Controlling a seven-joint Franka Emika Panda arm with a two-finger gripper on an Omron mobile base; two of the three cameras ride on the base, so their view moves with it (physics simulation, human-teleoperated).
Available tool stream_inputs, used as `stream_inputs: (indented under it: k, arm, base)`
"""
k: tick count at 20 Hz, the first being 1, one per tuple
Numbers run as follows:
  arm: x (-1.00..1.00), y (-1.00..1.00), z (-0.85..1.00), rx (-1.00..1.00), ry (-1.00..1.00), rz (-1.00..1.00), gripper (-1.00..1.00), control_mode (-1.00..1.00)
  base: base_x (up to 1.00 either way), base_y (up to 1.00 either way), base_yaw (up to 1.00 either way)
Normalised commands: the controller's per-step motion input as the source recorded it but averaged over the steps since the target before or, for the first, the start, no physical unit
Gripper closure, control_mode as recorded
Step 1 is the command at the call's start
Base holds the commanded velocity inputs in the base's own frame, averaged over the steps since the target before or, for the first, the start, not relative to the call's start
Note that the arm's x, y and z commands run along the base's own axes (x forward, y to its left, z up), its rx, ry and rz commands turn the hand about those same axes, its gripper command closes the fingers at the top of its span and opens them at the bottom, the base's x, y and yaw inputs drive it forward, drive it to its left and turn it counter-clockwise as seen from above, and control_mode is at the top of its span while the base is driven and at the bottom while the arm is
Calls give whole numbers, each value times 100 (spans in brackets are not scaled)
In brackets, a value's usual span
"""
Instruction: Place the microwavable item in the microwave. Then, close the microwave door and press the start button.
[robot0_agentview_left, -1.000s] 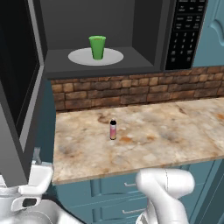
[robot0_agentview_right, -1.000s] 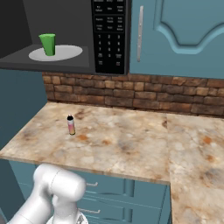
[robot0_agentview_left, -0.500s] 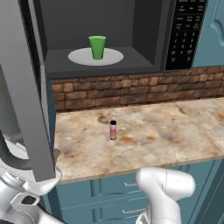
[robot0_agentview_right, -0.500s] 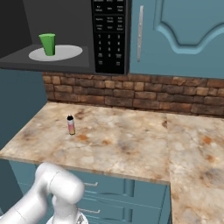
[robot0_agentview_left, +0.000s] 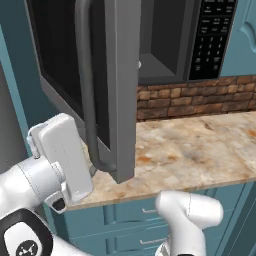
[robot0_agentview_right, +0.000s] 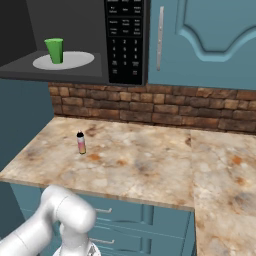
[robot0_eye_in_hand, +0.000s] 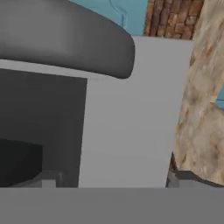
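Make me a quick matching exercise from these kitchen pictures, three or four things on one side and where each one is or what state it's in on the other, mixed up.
Things:
1. green cup
2. pink bottle
3. microwave door
4. keypad panel

Places or states:
A. upright on the counter
B. partly swung, not shut
C. on the white turntable plate
D. right of the cavity

Pairs: 1-C, 2-A, 3-B, 4-D

White arm (robot0_agentview_left: 45, 185) bends low at about 8 o'clock in the left base view, its boxy hand (robot0_agentview_left: 62, 157) raised toward 1 o'clock. Its elbow (robot0_agentview_right: 67, 215) sits near 7 o'clock in the right base view. Pincer state cannot be told.
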Motion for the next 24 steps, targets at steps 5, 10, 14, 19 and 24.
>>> stream_inputs:
  k: [5,10,14,19,24]
  arm:
    - [12,-100,19,40,20,18,-100,-100]
    - [31,-99,0,27,24,25,-100,-100]
    - [74,-78,-1,11,28,30,-100,-100]
    - [95,-70,-9,12,4,30,-100,-100]
    - [100,-26,0,11,0,22,-100,-100]
  base:
    - [0,0,0]
    - [0,0,0]
    - [0,0,0]
    - [0,0,0]
    - [0,0,0]
